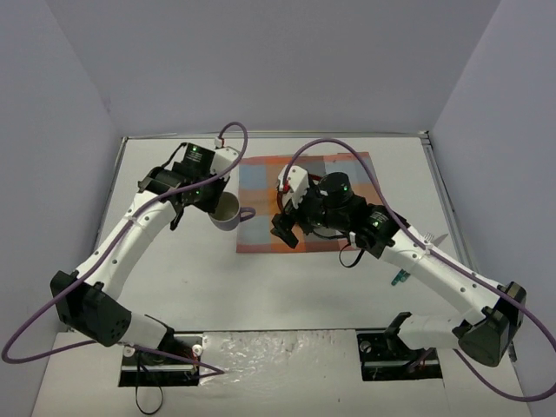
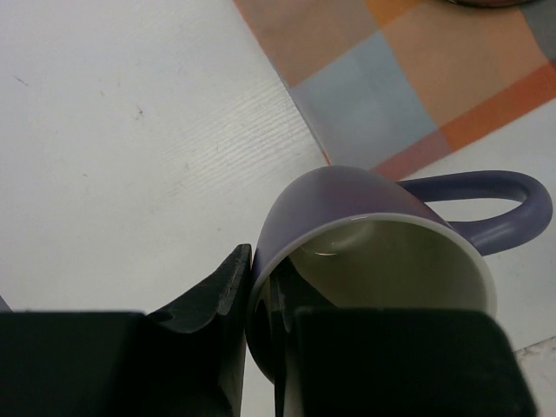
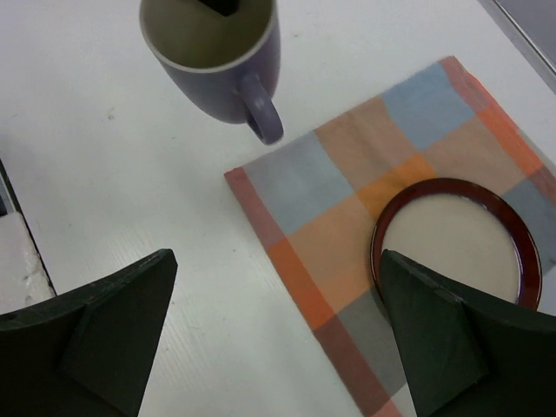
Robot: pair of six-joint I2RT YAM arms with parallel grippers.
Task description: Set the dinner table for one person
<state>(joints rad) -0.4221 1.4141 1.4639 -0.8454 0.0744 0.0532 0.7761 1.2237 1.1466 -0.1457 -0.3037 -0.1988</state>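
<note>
mug (image 1: 225, 212) points its handle toward plaid mat (image 1: 261, 186).

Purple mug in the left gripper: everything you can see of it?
The mug looks glossy and ceramic, purple outside, cream inside, empty, with one loop handle. The left gripper holds it by the rim wall, jaws shut with one finger inside and one outside. Its mouth faces up. It hangs beside the plaid mat, handle pointing toward the mat's edge. Its base is clear of the dinner table.
</note>
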